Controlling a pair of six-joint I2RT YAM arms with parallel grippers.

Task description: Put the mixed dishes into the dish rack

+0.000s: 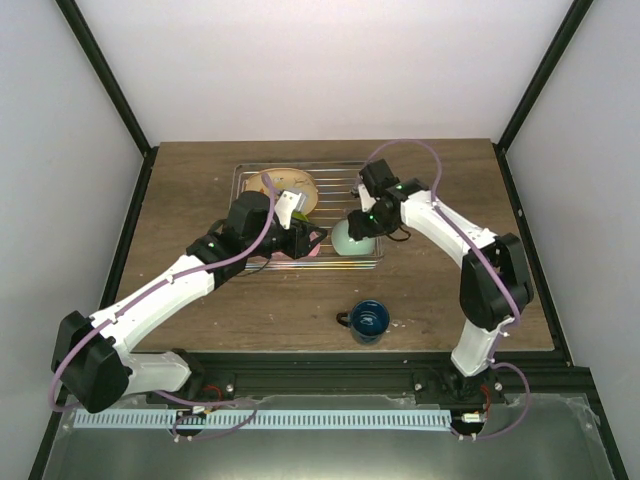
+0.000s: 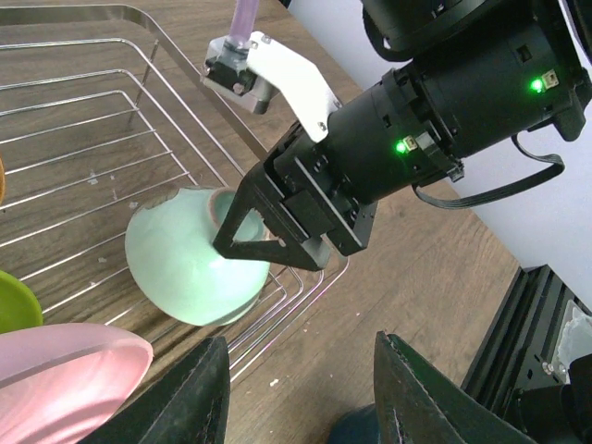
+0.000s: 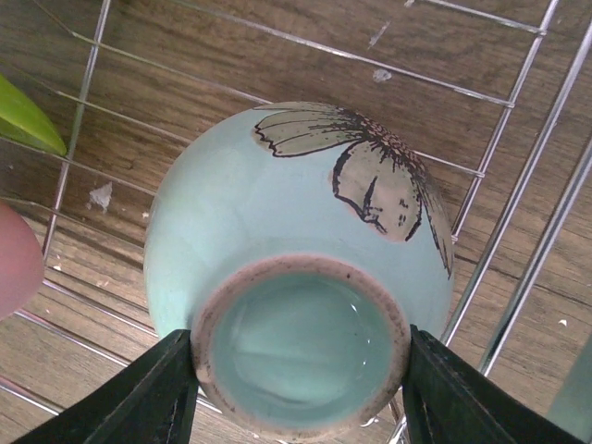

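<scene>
The silver wire dish rack (image 1: 243, 178) stands at the back middle of the table. The cream floral plate (image 1: 285, 185) leans in its far part. My right gripper (image 1: 362, 222) is shut on the foot ring of the small mint-green bowl (image 1: 350, 240), held upside down and tilted over the rack's right end; the right wrist view (image 3: 301, 370) shows the foot between both fingers. My left gripper (image 2: 310, 398) is open and empty above the rack's near rail. The pink plate (image 2: 65, 370) and lime-green plate (image 2: 14, 301) sit in the rack. The dark blue mug (image 1: 368, 320) stands on the table.
The rack's wires (image 2: 92, 92) run under the bowl (image 2: 180, 268), and its right rail (image 3: 518, 231) is close beside it. The right arm's black wrist (image 2: 416, 139) hangs over the rack's corner, near my left gripper. Black frame posts and white walls ring the table.
</scene>
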